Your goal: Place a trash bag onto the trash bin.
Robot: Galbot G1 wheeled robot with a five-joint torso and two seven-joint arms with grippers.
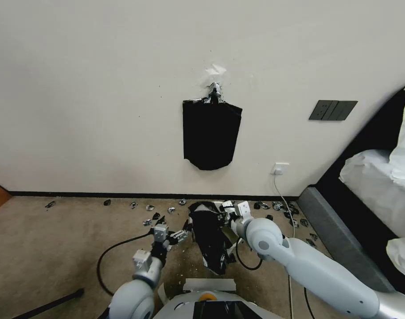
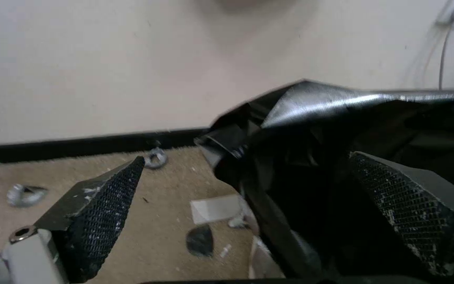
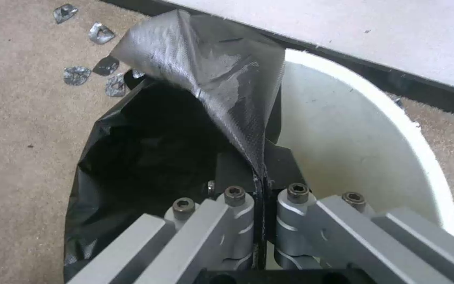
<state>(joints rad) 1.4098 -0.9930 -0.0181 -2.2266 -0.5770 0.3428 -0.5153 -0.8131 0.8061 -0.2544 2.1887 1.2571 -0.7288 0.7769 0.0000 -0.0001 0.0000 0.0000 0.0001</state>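
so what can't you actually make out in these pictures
- Trash bin, head view: hidden behind the trash bag and right gripper, so how much of the rim is covered is unclear.
- Left wrist view: the bag's lower end is cut off by the edge; the left gripper is open around it, contact unclear.
- Scraps on the carpet: too small to identify.

In the head view the trash bag (image 1: 210, 235) covers the trash bin almost wholly, so the bin's shape and standing cannot be told there. The right hand (image 1: 224, 212) is in plain view at the bag's right edge. In the right wrist view the near rim of the trash bin (image 3: 374, 130) is hidden by the hand's own linkage, and the bag's lower part runs off the picture's edge. In the left wrist view the bag (image 2: 311, 157) is blurred, and it is behind one finger (image 2: 406, 197) of the left hand (image 2: 248, 185). The small scraps (image 1: 149, 207) on the carpet are too small to identify.
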